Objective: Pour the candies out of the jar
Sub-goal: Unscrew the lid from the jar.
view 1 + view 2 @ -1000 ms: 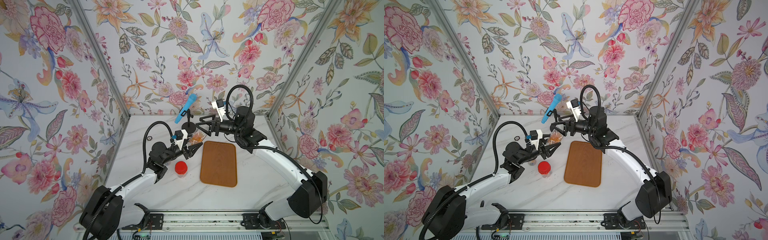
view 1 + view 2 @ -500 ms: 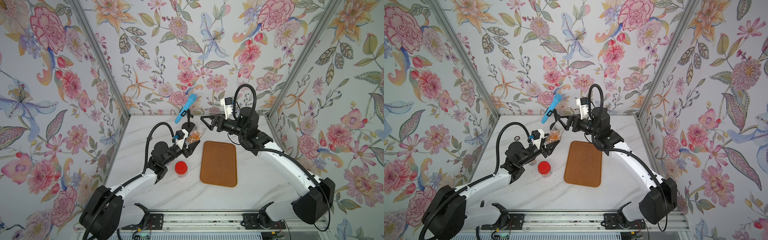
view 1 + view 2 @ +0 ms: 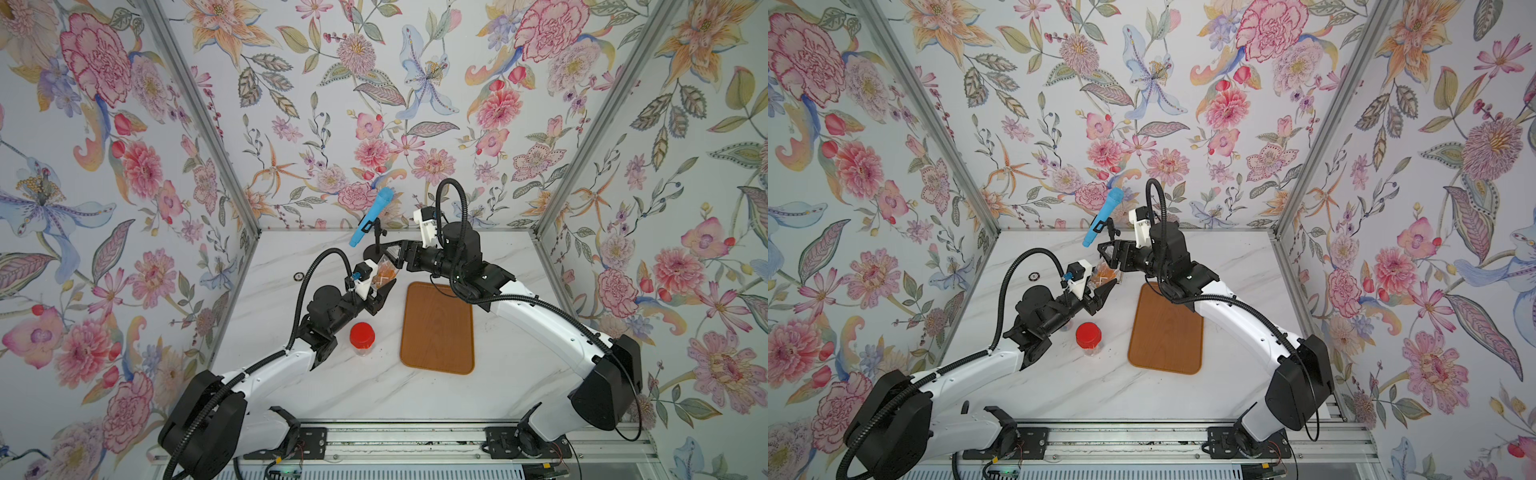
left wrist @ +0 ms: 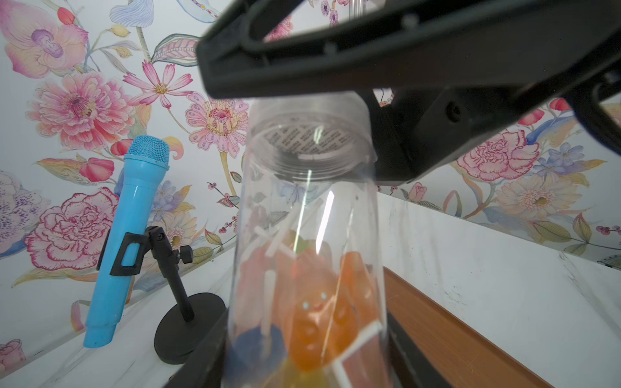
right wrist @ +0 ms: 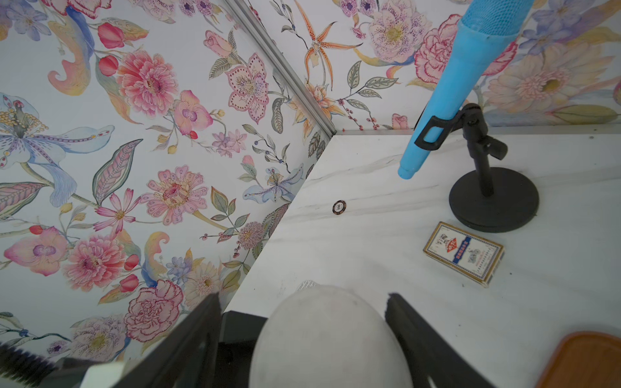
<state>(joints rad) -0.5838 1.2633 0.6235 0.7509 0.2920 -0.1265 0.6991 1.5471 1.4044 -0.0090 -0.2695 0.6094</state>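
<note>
The candies [image 4: 316, 302] are down in the bottom of the clear jar [image 4: 309, 235], mostly orange heads with a bit of blue and yellow, pale sticks poking up between them. The jar shows in both top views, up off the table [image 3: 374, 395] just past the far left corner of the brown board [image 3: 437, 328], and the see-through lid [image 4: 312, 134] is on its mouth. The left gripper [image 3: 380, 283] is clamped onto the lower part of the jar, black fingers on either side of the body. And here's the right gripper [image 3: 395, 258] reaching in from the right side, right at the top of the jar! From its wrist camera the pale dome of the lid [image 5: 329, 336] sits between the two black fingers [image 5: 413, 336]. They bracket it closely, but whether they are actually squeezing it I can't tell. Just behind the action a blue toy microphone [image 3: 371, 222] leans in its clip on a black stand [image 5: 494, 201] with a round base. A small box of cards [image 5: 463, 253] lies flat just beside that base. A little round chip [image 5: 339, 206] sits well off toward the left wall. Nearer the front, beside the left arm, a second jar [image 3: 362, 334] with a red lid stands upright on the table, close to the board's left edge.
</note>
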